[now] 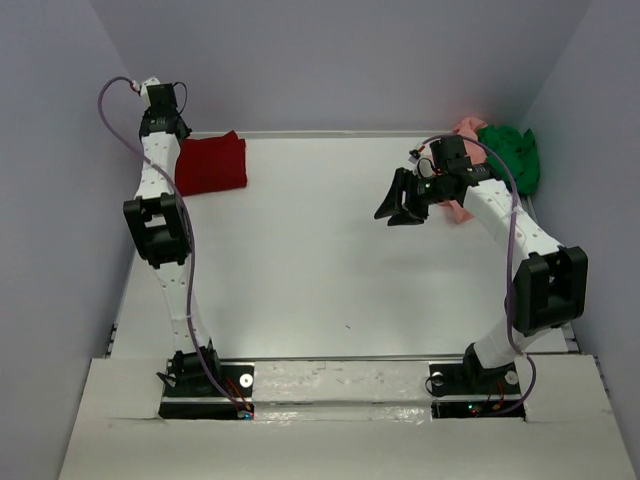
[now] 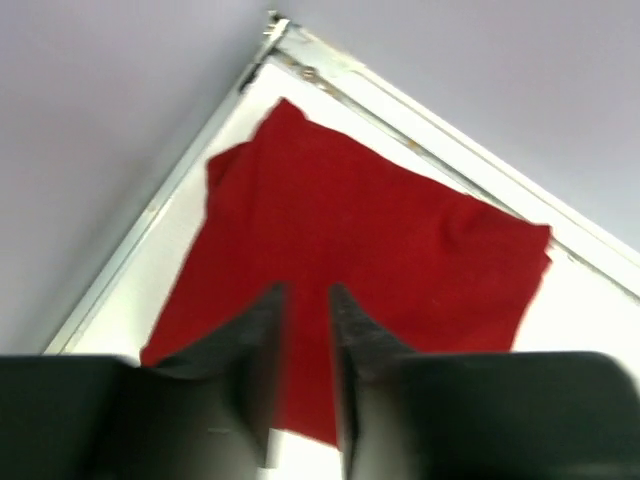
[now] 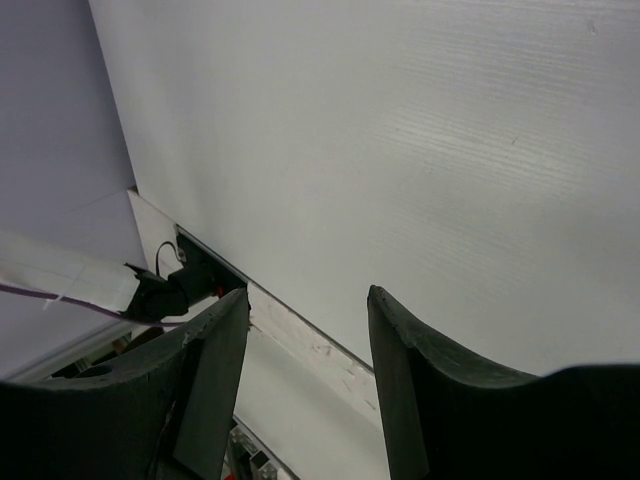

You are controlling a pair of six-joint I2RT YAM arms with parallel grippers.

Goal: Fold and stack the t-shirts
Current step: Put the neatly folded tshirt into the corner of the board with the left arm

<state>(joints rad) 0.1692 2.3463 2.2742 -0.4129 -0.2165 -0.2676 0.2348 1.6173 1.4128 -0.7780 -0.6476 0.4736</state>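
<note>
1. Dark red folded cloth t-shirt lies just below our left gripper, jaws slightly parted, empty: we judge it the stack's base.
2. Our right gripper gapes empty; salmon pink t-shirt and bright green t-shirt wait crumpled behind it.

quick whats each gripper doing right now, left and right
left gripper: partly open, over the folded dark red t-shirt, gripping nothing
right gripper: open and empty, above the table
</note>
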